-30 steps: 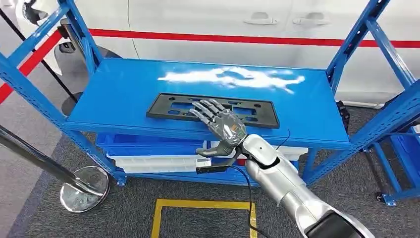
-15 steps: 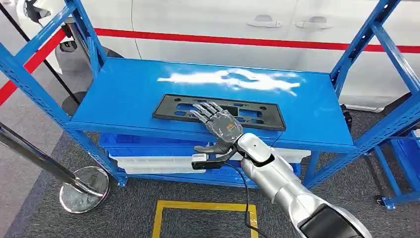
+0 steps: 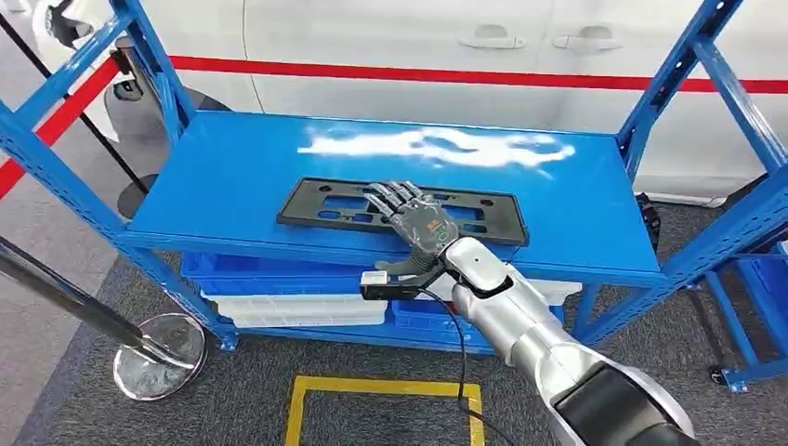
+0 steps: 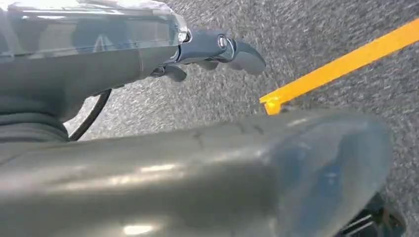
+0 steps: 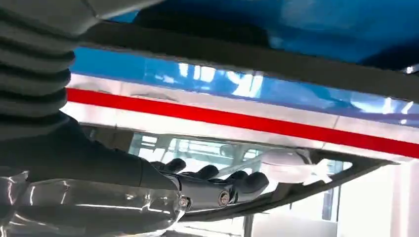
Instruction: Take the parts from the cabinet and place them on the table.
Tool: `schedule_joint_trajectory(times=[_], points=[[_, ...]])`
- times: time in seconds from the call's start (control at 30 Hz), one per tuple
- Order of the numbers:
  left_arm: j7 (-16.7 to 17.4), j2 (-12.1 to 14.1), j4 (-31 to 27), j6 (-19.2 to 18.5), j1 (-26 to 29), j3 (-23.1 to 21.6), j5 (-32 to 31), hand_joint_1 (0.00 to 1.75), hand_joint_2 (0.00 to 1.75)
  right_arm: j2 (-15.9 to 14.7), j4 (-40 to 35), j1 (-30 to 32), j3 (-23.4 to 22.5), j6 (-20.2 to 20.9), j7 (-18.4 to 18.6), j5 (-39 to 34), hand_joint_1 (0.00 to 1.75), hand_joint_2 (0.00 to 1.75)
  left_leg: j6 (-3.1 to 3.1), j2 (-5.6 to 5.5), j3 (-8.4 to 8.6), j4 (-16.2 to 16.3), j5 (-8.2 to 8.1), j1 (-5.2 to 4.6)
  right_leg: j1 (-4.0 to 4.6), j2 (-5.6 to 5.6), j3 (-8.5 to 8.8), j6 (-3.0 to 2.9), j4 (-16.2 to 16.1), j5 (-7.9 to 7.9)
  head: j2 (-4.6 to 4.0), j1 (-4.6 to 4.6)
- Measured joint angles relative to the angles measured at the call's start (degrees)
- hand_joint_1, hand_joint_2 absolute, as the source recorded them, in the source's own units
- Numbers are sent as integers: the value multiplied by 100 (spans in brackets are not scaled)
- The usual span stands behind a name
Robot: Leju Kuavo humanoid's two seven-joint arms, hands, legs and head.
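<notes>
Reaching over the front edge of the blue shelf (image 3: 232, 177), the right hand (image 3: 416, 223) hovers palm-down above the black plastic frame (image 3: 321, 203), fingers stretched flat over its middle, thumb hanging below the shelf's front lip. Nothing is clamped: the fingers are above the frame, not around it, so call the hand apart and not touching.

The frame lies flat on the shelf top, near the front edge and about midway between the shelf's side posts, long side parallel to that edge. It is a thin rectangle with cut-out windows and bare blue showing through them.

Handling guess: light, stiff moulded plastic, a bit bendy along its length, and smooth enough to slide on the painted shelf. Lying flat, it offers no edge to get under. Best bet is probably dragging it toward the shelf's front edge until the rim overhangs, then pinching the near long rail around the middle with the thumb underneath. Gripping at one end would likely let it sag and twist.

The left hand (image 4: 212, 52) hangs over grey carpet near a yellow floor line (image 4: 341, 64), fingers open, holding nothing.

Blue and white bins (image 3: 297, 302) sit on the shelf's lower level.
</notes>
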Motion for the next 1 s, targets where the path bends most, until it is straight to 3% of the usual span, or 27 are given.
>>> schedule_joint_trajectory(times=[0.03,0.1,0.13,0.17,0.2,0.23,0.3,0.33,0.43,0.5,0.53,0.6,0.63,0.67,0.7,0.73,0.77,0.8,0.83,0.93,1.0], points=[[0,0,0,0,-1,0,0,0,0,30,60,-54,0,-48,63,61,0,175,-14,6,-126,276,-189,2,-4,-4,0,-38,1,-4,0,-4],[0,-2,0,0,-4,0,17,0,0,61,160,-110,0,-61,140,146,0,175,-44,6,-555,1197,-629,19,12,-5,2,-60,4,-16,0,-2],[0,-2,0,0,1,0,17,0,0,74,211,-110,2,-61,166,172,0,175,-57,7,-768,1624,-765,20,21,-11,2,-65,6,-19,0,-2],[2,0,0,0,8,0,24,0,0,79,258,-111,7,-68,251,254,0,175,-63,7,-864,1779,-739,22,24,-12,4,-65,9,-21,0,-2],[2,0,0,6,12,0,33,0,0,92,292,-120,33,-81,377,386,0,175,-60,8,-797,1600,-571,22,26,-9,9,-65,15,-26,0,-2],[0,0,0,9,10,0,39,0,0,103,323,-140,61,-94,545,519,0,175,-50,8,-615,1209,-324,22,26,-7,17,-55,23,-37,0,-2],[-2,0,0,13,1,0,59,0,0,131,387,-213,103,-124,777,700,0,175,-7,18,-128,179,173,23,27,2,40,-28,61,-77,0,-2],[-4,0,0,13,-6,0,70,0,0,138,441,-266,122,-148,867,777,0,175,18,18,-10,-6,83,-4,74,8,20,7,92,-101,0,-2],[-4,-2,0,15,-4,0,89,0,0,153,544,-336,181,-153,999,900,0,175,90,-3,-38,-28,91,-13,63,3,10,76,85,-90,0,-2],[-4,-9,0,17,-5,0,92,0,0,164,574,-362,181,-157,1007,913,0,175,176,2,1,-109,143,24,33,5,-5,149,153,-156,0,-2],[-4,-9,0,20,-13,0,92,0,0,164,592,-384,181,-155,1010,916,0,175,196,3,3,-124,152,24,40,3,-105,170,357,-310,0,0],[-7,-11,0,20,-17,0,92,0,0,164,642,-399,186,-155,1025,954,0,175,220,5,-2,-122,149,22,19,3,-538,216,1258,-743,0,-2],[-4,-11,0,17,-14,0,92,0,0,164,671,-395,195,-142,1057,1012,0,175,224,5,-3,-118,146,22,13,2,-741,231,1647,-870,0,-2],[-4,-11,0,20,-12,0,101,0,0,164,712,-396,221,-96,1104,1106,0,175,224,3,-3,-112,145,22,1,2,-883,244,1898,-889,0,-2],[-7,-11,0,20,-10,0,105,0,0,164,747,-404,249,9,1117,1180,0,175,222,-2,2,-107,138,23,-12,2,-873,247,1843,-782,0,-2],[-9,-11,0,20,-10,0,118,0,0,164,787,-415,284,134,1117,1244,0,175,215,-7,4,-93,129,24,-19,1,-745,241,1534,-553,0,-2],[-15,-11,0,22,-10,0,135,0,0,168,817,-436,297,224,1117,1283,23,175,200,-16,8,-77,114,26,-24,1,-521,227,1038,-271,0,-2],[-15,-13,0,22,-9,0,142,0,0,181,841,-479,317,313,1108,1298,117,175,177,-20,13,-62,97,25,-25,1,-265,204,495,-14,0,-2],[-20,-13,0,22,-5,0,153,0,0,190,889,-536,339,445,1090,1305,157,175,153,-17,-2,-58,83,7,-13,5,-130,181,202,-27,0,-2],[-31,-13,0,20,-4,0,186,0,0,251,1008,-667,418,1044,996,1329,169,175,58,-12,-4,-73,83,-6,37,11,-130,102,148,-40,0,-2],[-33,-11,0,20,-1,0,205,0,0,278,1060,-702,446,1264,955,1320,168,175,-9,-10,-29,-39,34,4,-18,-8,-95,20,80,4,0,-2]])
